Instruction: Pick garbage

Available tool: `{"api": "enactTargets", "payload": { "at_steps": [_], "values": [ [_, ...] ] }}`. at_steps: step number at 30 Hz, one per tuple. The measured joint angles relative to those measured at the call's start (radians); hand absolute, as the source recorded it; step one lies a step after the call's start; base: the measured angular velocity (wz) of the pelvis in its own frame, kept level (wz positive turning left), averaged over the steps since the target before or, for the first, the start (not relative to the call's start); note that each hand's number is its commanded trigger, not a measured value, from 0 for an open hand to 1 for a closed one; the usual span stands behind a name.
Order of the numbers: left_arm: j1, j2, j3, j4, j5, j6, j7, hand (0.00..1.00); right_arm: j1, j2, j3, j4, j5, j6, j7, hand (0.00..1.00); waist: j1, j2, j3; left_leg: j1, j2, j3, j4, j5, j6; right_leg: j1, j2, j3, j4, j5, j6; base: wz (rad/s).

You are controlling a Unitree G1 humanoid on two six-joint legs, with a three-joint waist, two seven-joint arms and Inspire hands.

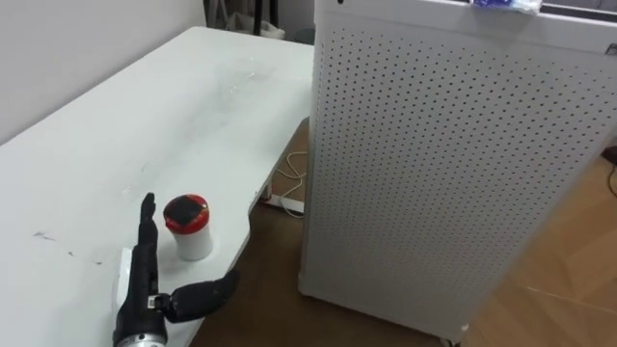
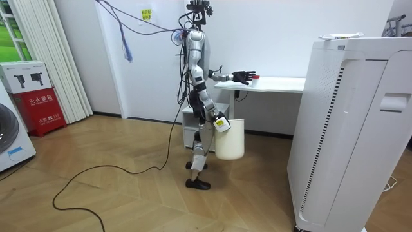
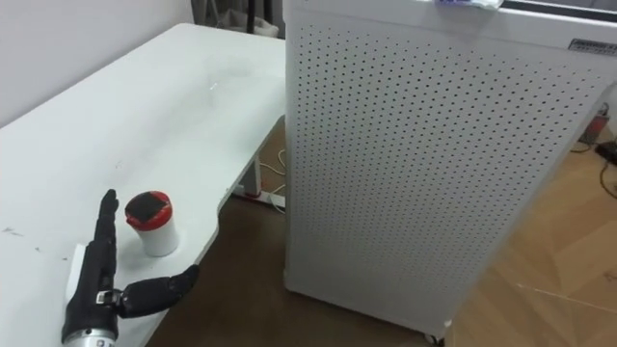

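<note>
We read the red-lidded cup (image 1: 189,227), upright near the table (image 1: 145,125) edge, as the garbage. Our left robot hand (image 1: 140,287) lies open just beside it, fingers straight, thumb splayed out below the cup: set for a wrap, we judge. The right robot hand (image 2: 221,124) sits low at the white bin (image 2: 230,140), gripping it.

Table (image 3: 145,106): white, fills the left half of the frame, front edge running from top centre to lower left.
Cup (image 3: 152,224): white, red lid with a dark centre, upright on the table at lower left, near the edge.
Left hand (image 3: 96,270): dark, bottom left corner, flat over the table, fingers straight, thumb spread to the right; the cup stands just beside it, between fingers and thumb.
Cabinet (image 3: 434,164): white, perforated, centre and right.
Floor (image 3: 569,241): wood, right and bottom.
Cable (image 3: 265,188): white, on the floor under the table edge.
</note>
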Motion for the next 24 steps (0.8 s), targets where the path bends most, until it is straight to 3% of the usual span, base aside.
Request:
{"api": "enactTargets", "payload": {
  "at_steps": [5,9,24],
  "values": [
    [-0.033,0.001,0.013,0.045,-0.058,0.000,0.008,0.00,0.007,0.000,-0.001,-0.009,0.009,0.000,0.000,1.00,-0.007,0.009,0.0064,0.007,0.006,0.010,-0.006,0.000,0.000,0.000,0.007,0.013,-0.002,0.007,-0.002,-0.09],
    [-0.053,0.001,0.015,0.071,-0.078,0.000,0.015,0.00,0.020,0.000,-0.001,-0.032,0.010,0.000,0.000,1.00,-0.012,0.010,0.0067,0.007,0.007,0.018,-0.006,0.000,0.000,-0.002,0.007,0.014,-0.002,0.007,-0.002,-0.01],
    [-0.089,0.001,0.034,0.079,-0.099,0.000,0.055,0.00,0.036,0.000,0.002,-0.043,0.013,0.000,-0.001,1.00,-0.015,0.000,-0.0002,0.007,0.007,0.026,-0.006,0.000,0.000,-0.008,0.006,0.017,0.001,0.007,-0.002,-0.01]
  ]
}}
